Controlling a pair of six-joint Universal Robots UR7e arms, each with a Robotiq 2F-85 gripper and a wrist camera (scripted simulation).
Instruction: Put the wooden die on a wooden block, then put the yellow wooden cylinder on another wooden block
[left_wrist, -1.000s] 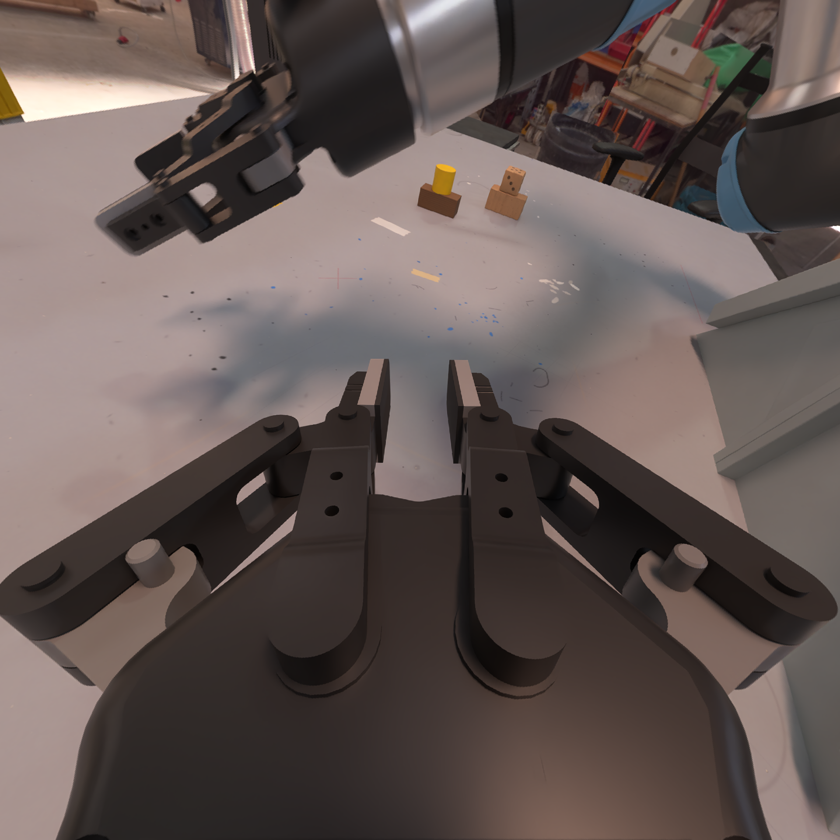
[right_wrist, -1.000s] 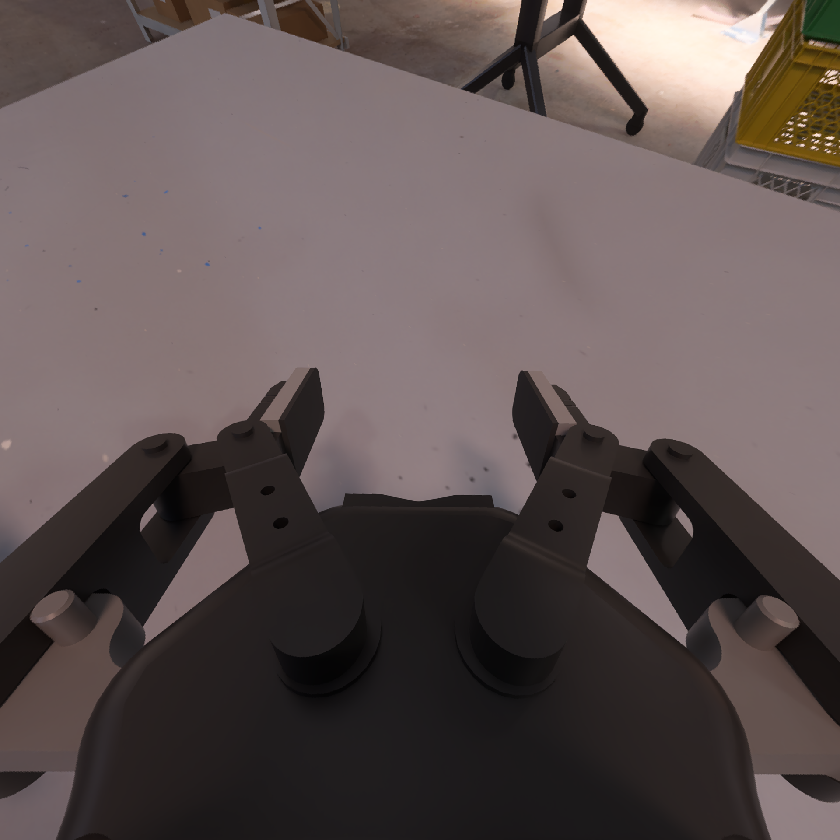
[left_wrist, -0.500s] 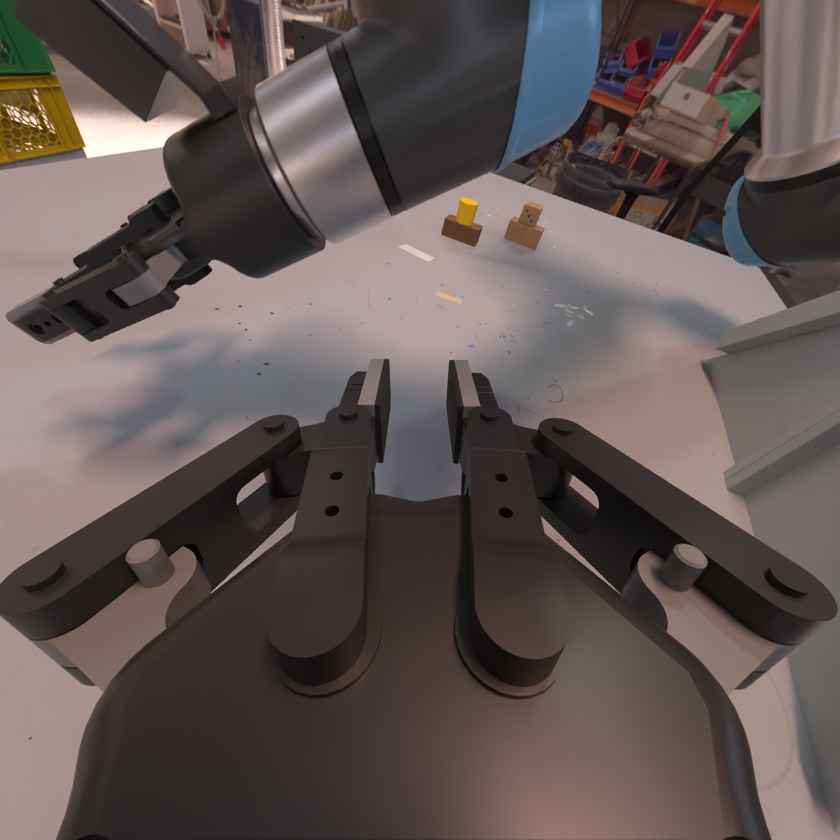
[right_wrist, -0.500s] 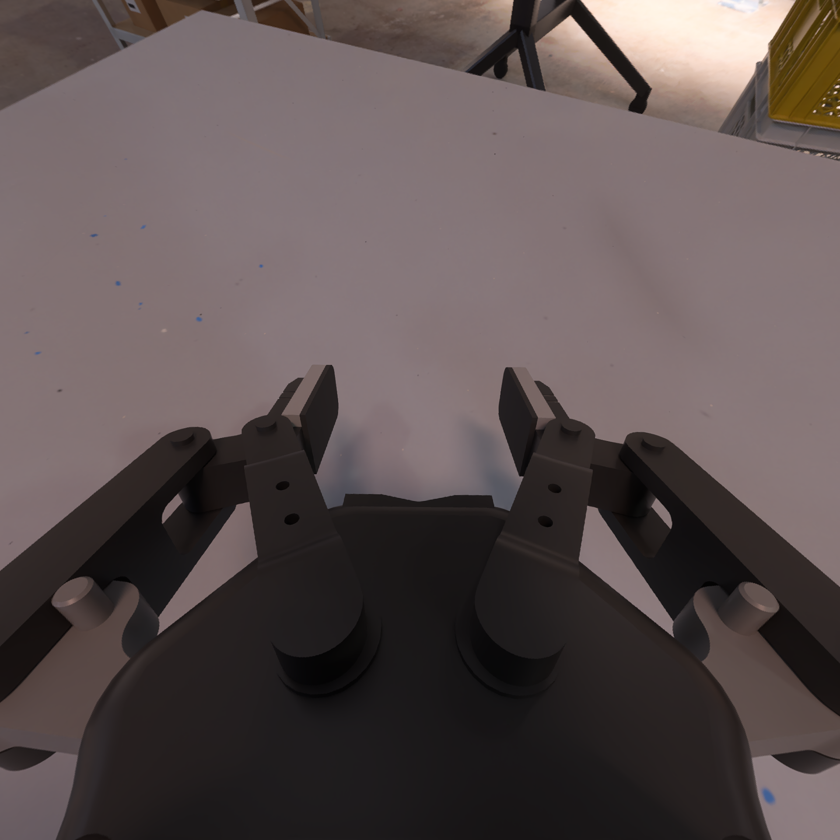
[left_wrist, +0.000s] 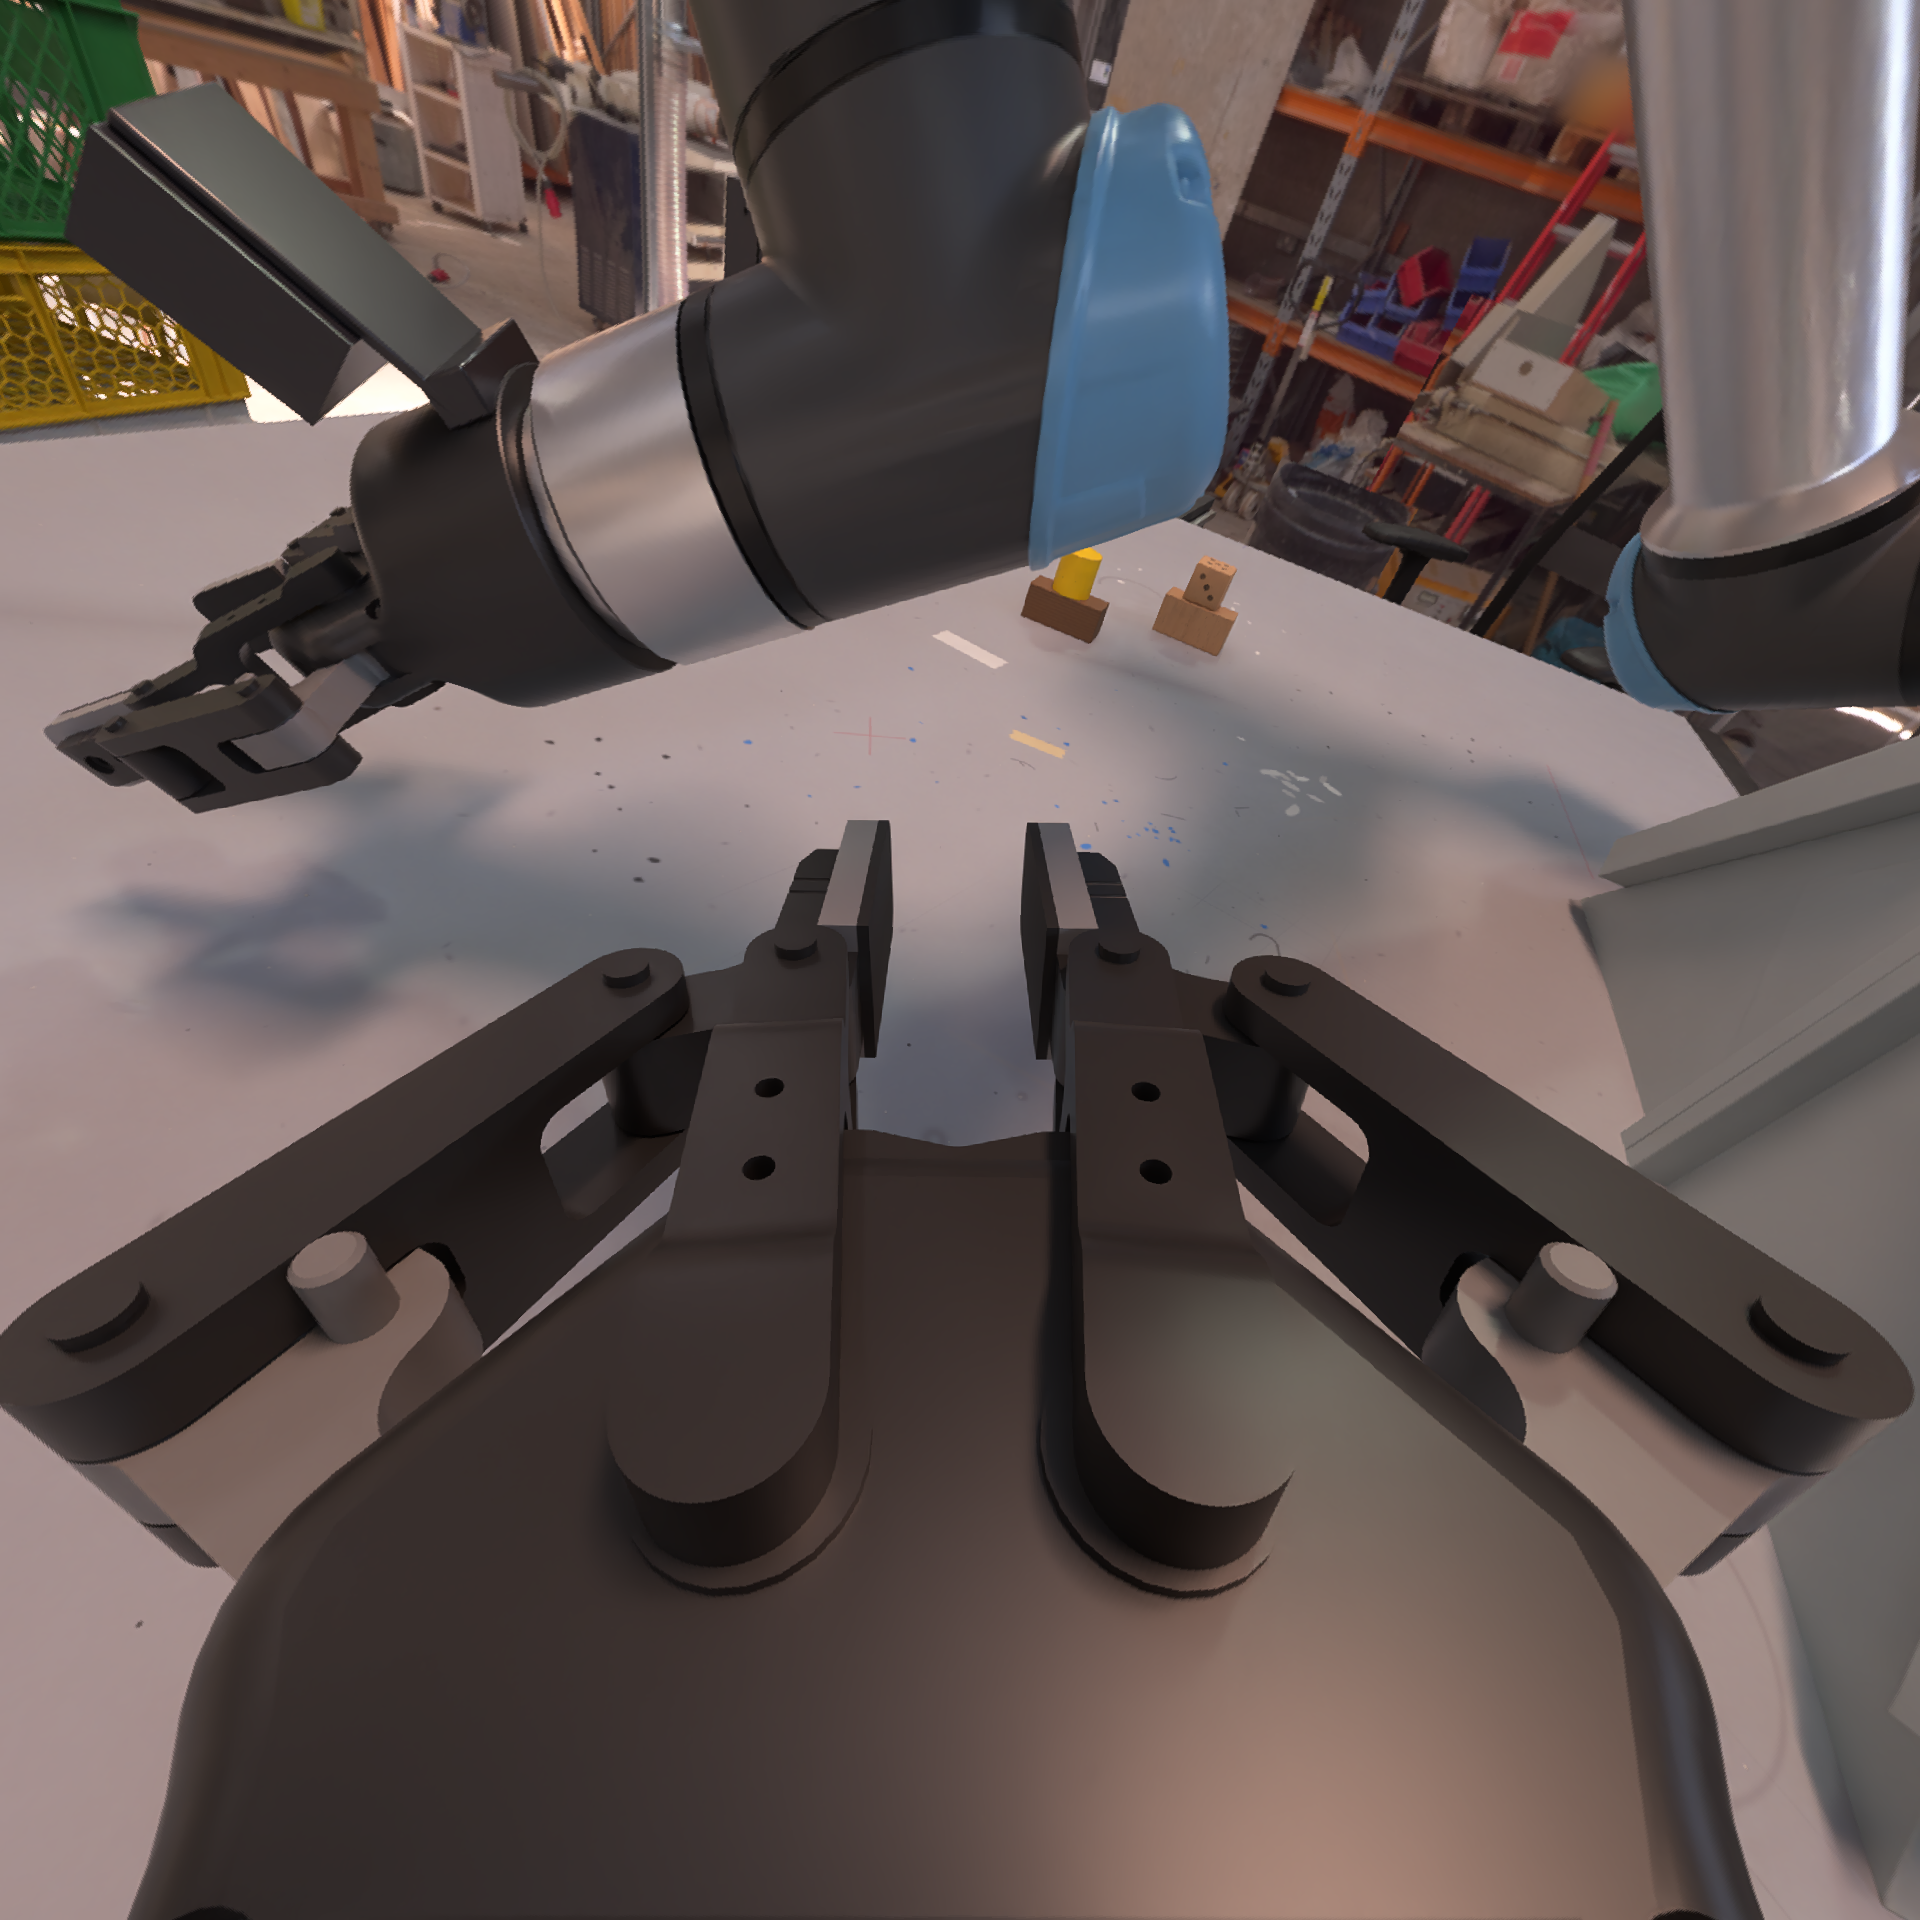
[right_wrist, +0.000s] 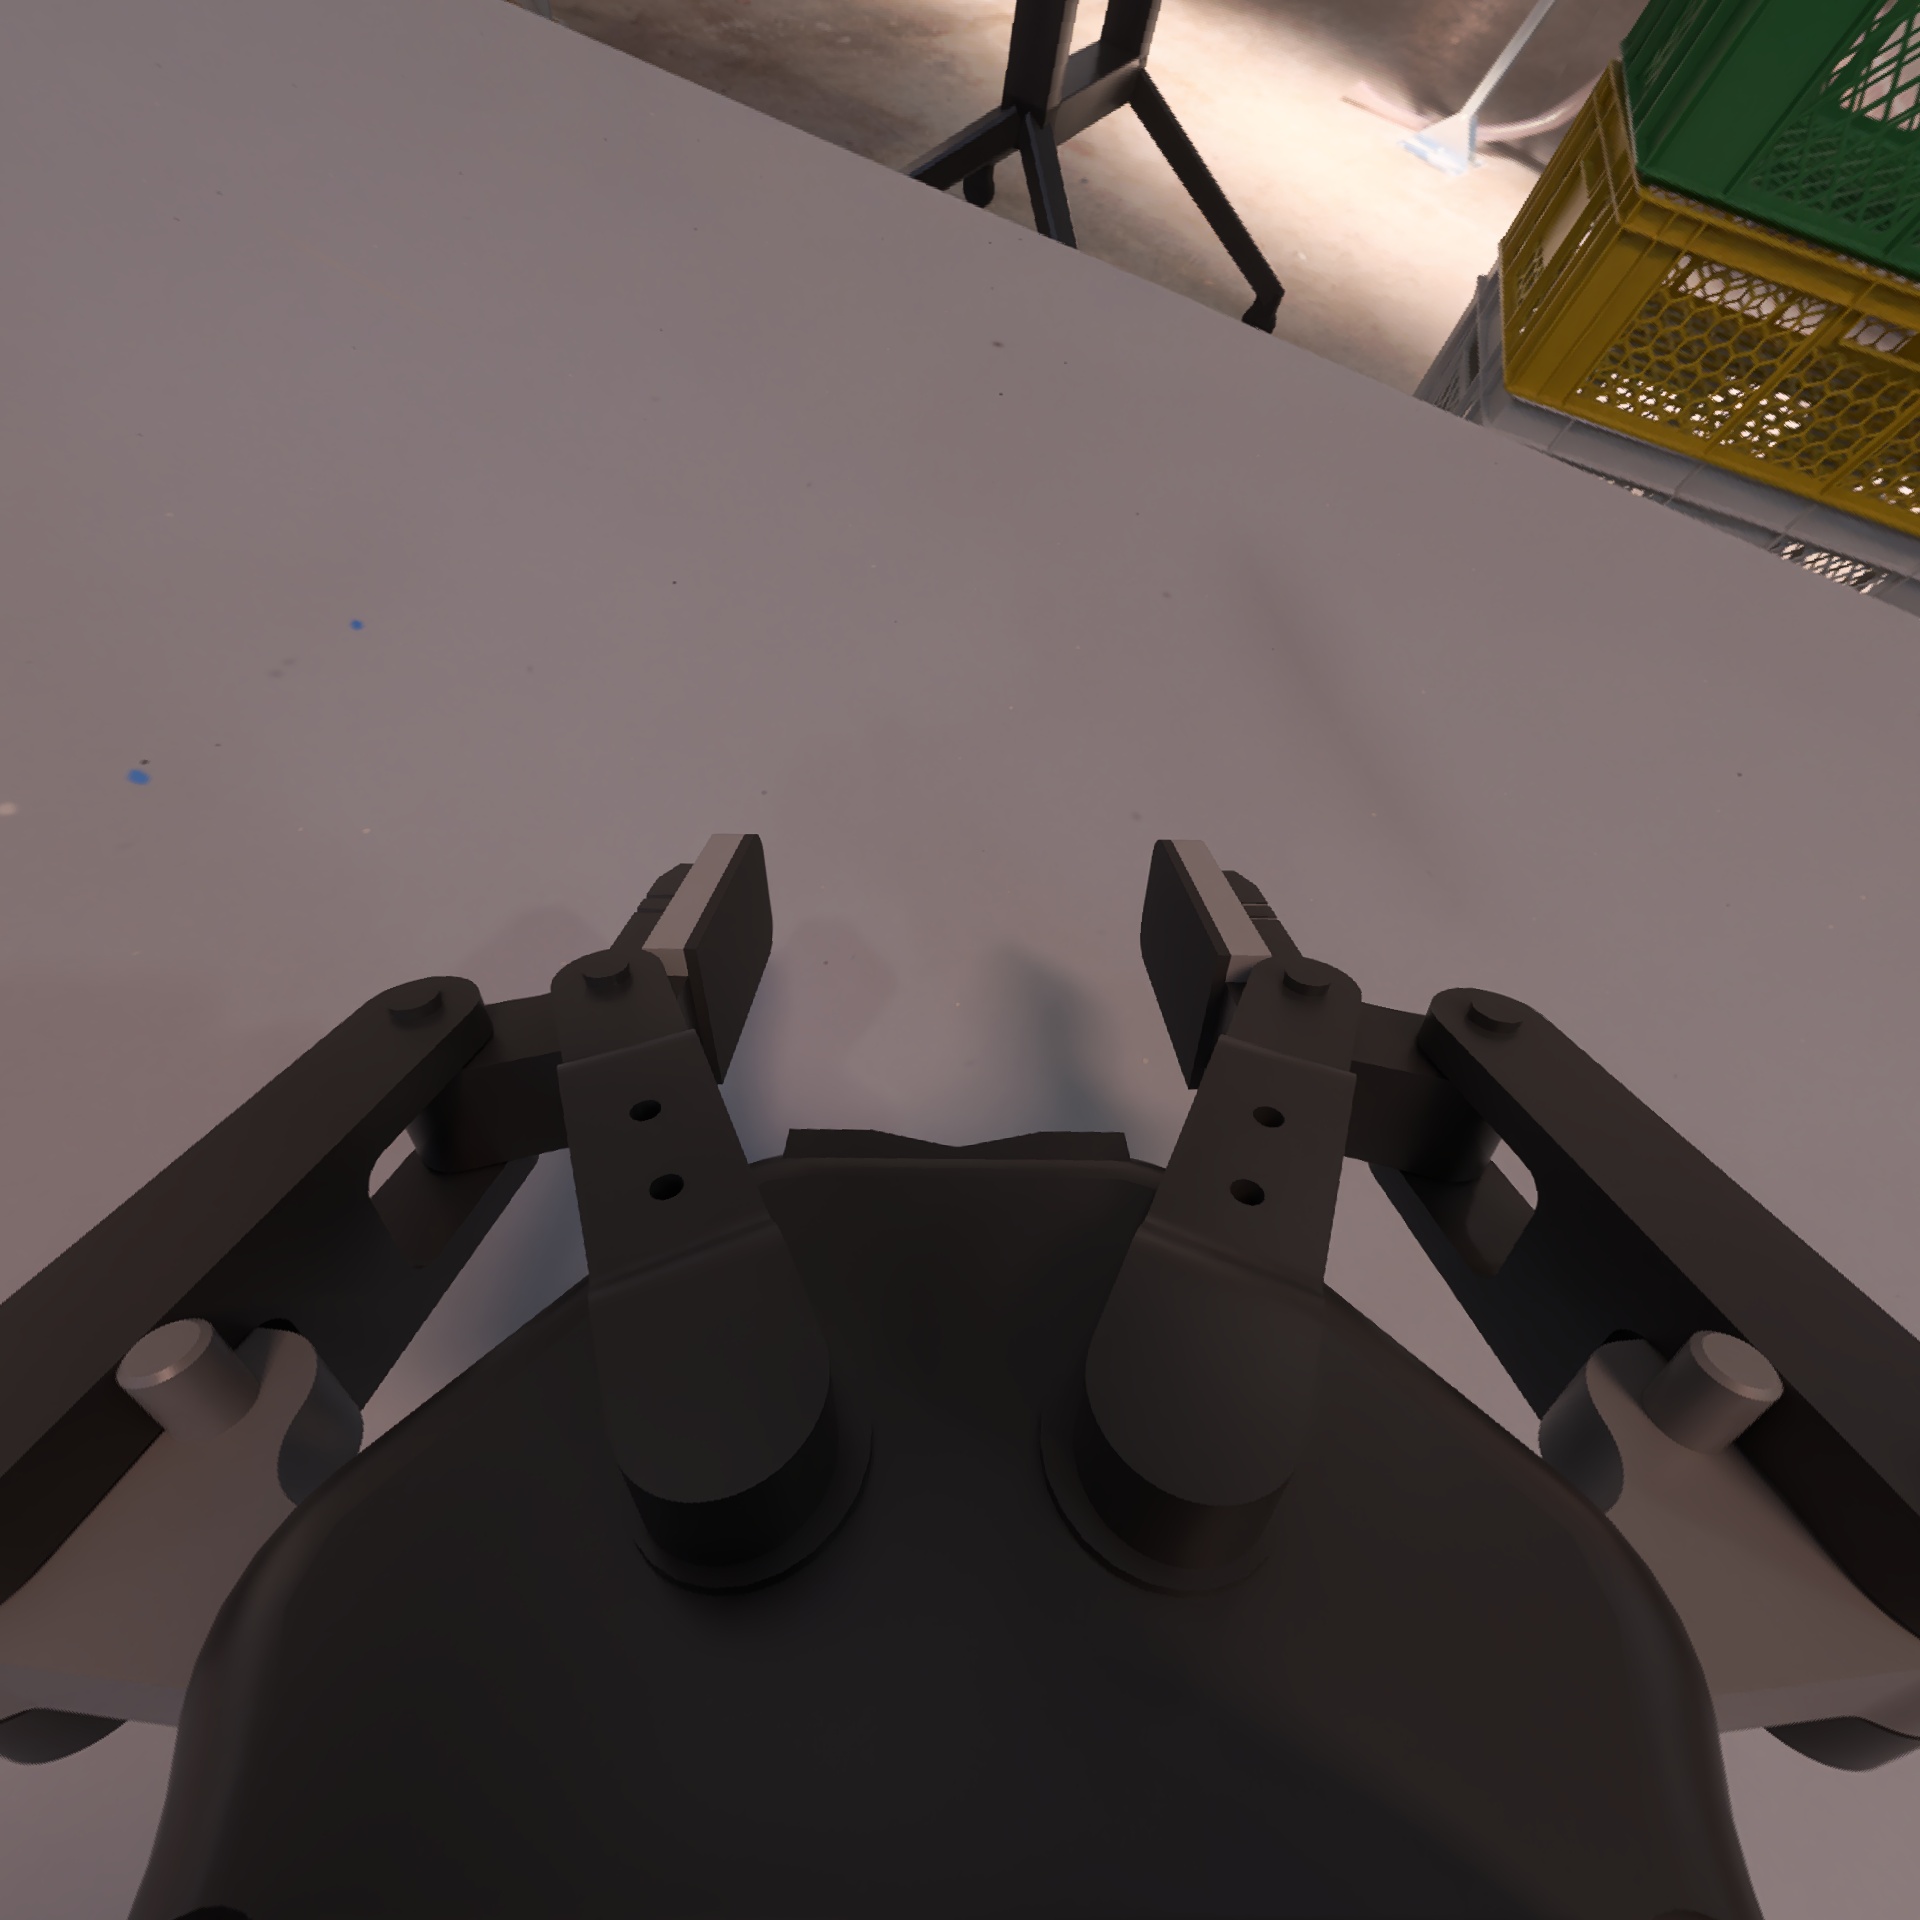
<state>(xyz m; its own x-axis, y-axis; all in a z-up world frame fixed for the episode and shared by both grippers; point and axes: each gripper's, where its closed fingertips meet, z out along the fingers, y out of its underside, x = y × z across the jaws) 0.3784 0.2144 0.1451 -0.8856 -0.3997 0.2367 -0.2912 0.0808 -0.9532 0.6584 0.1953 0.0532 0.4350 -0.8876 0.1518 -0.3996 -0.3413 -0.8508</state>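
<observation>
In the left wrist view, the yellow cylinder (left_wrist: 1077, 575) stands upright on a dark wooden block (left_wrist: 1062, 621) at the far side of the table. Next to it on the right, the wooden die (left_wrist: 1210, 582) sits on a light wooden block (left_wrist: 1195, 629). My left gripper (left_wrist: 956, 862) is far back from both stacks, above the table, with its jaws a narrow gap apart and nothing between them. My right gripper (right_wrist: 956, 883) is open and empty above bare table. It also shows in the left wrist view (left_wrist: 197, 743) at the far left, away from the stacks.
The right arm (left_wrist: 831, 416) crosses the upper left wrist view. A grey stepped structure (left_wrist: 1766, 987) stands at the table's right. Beyond the table edge in the right wrist view are a black stand (right_wrist: 1070, 135) and stacked yellow (right_wrist: 1704, 343) and green (right_wrist: 1797, 114) crates.
The left gripper has drawn back, so both stacks look smaller and farther. The right arm has swung left, and its jaws have narrowed slightly.
</observation>
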